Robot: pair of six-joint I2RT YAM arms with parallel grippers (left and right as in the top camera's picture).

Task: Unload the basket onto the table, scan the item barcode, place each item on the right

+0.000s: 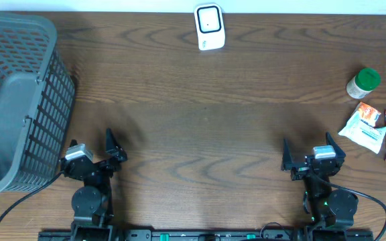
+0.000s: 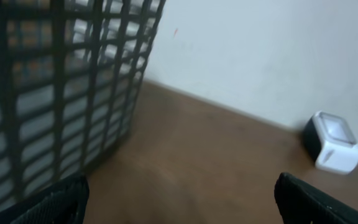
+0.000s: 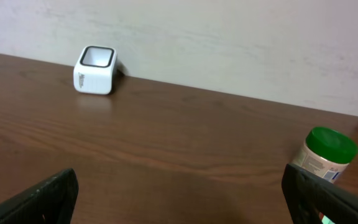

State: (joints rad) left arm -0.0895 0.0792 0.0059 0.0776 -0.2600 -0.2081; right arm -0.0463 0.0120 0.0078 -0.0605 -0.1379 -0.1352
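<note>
The right gripper (image 1: 307, 148), jaws spread wide and empty, stands nearest the white plastic snack packet (image 1: 362, 127) to its far right.

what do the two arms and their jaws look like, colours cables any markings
The left arm and right arm are both black with rounded joints. Each has a silver-grey block at the wrist and black, pointed jaws. A thin black cable loops out from each base. Small green lights glow on the right arm. No markings are readable.
</note>
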